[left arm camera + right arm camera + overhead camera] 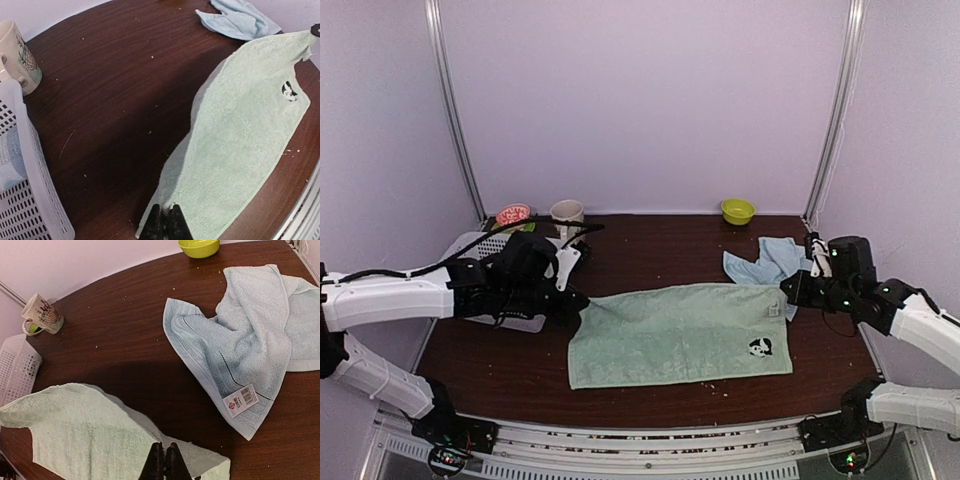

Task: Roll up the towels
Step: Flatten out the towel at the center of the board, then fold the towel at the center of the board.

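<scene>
Lying on speckled dark wooden table (650,250), mint towel (680,335), lilac walls (640,100)

Dark wooden table (650,250) — on it mint towel (680,335), blue towel (767,262), basket (35,190), mug (567,212), green bowl (738,210).

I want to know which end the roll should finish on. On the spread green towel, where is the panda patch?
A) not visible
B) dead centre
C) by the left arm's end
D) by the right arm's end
D: the panda patch sits near the right end of the mint green towel, close to where the right gripper pinches its corner.
</scene>
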Robot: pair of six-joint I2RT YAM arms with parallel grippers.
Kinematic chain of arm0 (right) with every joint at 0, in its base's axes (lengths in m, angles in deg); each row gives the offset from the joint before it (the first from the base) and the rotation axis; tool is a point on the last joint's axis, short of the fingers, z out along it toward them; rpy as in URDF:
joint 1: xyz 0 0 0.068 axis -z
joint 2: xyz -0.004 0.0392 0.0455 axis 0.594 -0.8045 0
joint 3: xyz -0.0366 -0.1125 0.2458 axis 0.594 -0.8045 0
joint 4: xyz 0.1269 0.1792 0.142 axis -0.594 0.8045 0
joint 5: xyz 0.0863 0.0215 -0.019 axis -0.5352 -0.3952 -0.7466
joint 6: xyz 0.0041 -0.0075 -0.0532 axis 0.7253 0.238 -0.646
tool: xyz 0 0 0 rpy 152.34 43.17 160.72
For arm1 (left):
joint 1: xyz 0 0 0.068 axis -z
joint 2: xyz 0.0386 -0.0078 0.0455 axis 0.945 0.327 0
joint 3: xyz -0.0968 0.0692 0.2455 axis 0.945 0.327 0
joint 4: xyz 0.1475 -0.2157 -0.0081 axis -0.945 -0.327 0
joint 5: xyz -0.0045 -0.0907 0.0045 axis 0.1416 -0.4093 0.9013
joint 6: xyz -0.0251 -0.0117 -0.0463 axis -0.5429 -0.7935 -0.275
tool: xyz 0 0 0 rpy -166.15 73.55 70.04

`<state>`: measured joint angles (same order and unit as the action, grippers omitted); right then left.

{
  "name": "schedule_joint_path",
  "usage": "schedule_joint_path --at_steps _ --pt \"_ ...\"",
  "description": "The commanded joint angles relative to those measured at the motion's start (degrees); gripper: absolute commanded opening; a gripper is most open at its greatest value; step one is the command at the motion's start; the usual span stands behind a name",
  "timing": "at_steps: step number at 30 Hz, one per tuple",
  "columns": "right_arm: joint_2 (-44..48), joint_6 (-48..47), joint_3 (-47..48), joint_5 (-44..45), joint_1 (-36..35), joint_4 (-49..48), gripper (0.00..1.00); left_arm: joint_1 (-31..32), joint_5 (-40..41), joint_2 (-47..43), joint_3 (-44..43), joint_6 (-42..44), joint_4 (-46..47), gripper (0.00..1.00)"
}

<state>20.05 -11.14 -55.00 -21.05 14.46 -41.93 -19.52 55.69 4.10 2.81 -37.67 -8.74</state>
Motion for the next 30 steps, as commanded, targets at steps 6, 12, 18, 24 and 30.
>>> schedule_joint_path --at_steps 6,12,18,24,30 --pt "-9.21 -0.11 -0.5 4.92 2.17 -7.54 0.0 -4.54 2.89 6.86 -0.72 -2.99 6.8 0.0" --pt "-13.22 -0.5 0.16 7.01 3.86 -7.82 0.0 -6.75 2.37 7.8 -1.56 -1.87 7.95 0.0" --pt "-14.0 0.0 -0.89 6.88 5.15 -8.58 0.0 -7.79 0.39 7.94 0.14 -0.64 9.56 0.0" --pt "-12.66 -0.33 -2.38 0.33 5.12 -12.31 0.0 -7.93 -3.81 6.02 2.87 -0.46 12.49 0.0" --pt "-10.38 -0.28 -4.2 -1.8 4.89 -9.52 0.0 -7.98 -9.89 4.41 7.26 -1.21 15.02 0.0"
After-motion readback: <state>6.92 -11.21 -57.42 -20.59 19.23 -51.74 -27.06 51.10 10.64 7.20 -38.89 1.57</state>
